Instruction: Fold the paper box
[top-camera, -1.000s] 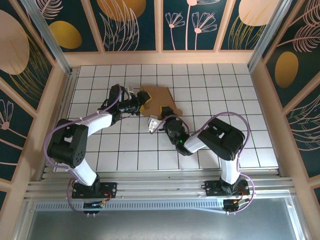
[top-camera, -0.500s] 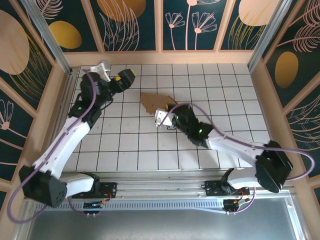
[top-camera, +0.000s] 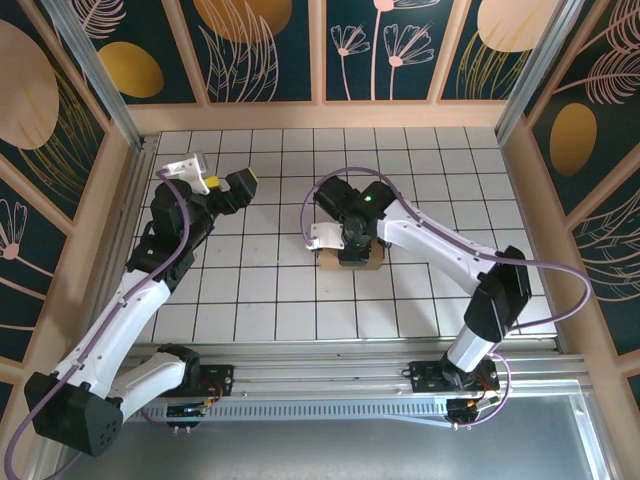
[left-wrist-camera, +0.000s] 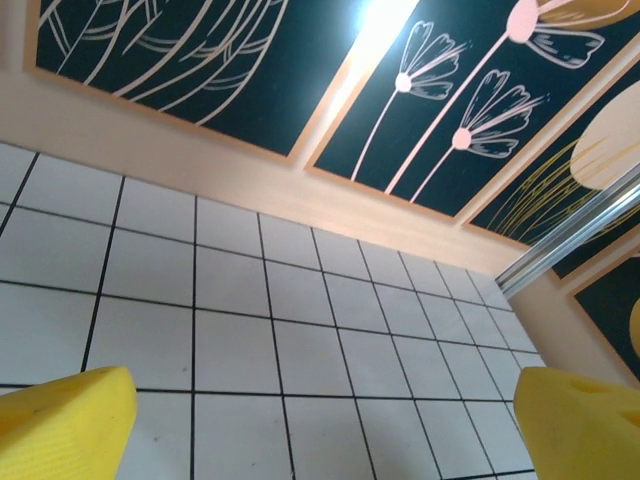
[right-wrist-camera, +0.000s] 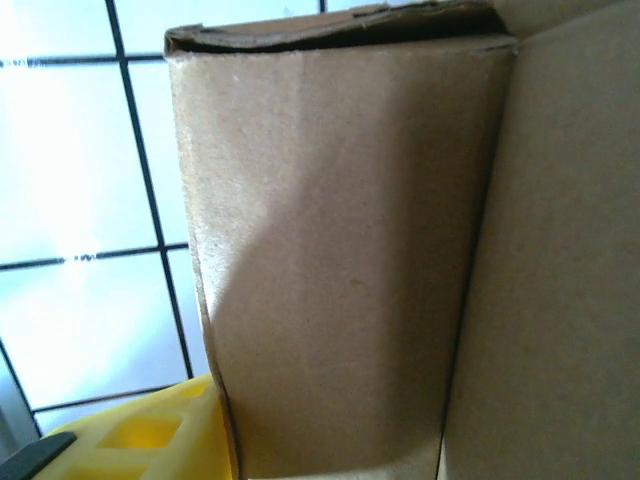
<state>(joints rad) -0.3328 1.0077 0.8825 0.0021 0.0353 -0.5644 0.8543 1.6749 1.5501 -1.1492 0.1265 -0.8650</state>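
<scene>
Paper box: a plain brown cardboard piece (top-camera: 372, 261), partly folded up. It sits on the white tiled table (top-camera: 250, 300) near the middle. Seen from above, the right arm's wrist covers most of it, so only brown edges show.

Box up close: the right wrist view shows a matte, unprinted brown panel (right-wrist-camera: 330, 250) standing tall. A straight crease on its right meets a second panel. The top edge is slightly ragged, with a dark gap between two layers of card.

Right gripper: it is down on top of the paper box (top-camera: 350, 250). One yellow finger (right-wrist-camera: 150, 445) touches the lower left edge of the brown panel. I cannot tell whether the jaws are clamped on the card or spread.

Left gripper: it is raised over the far left part of the table (top-camera: 232, 185), well apart from the paper box. The jaws are spread wide with nothing between them. A yellow pad (left-wrist-camera: 62, 420) sits at each lower corner of the left wrist view.

Surroundings: dark wall panels with pale flower drawings (left-wrist-camera: 200, 60) stand behind the table.
</scene>
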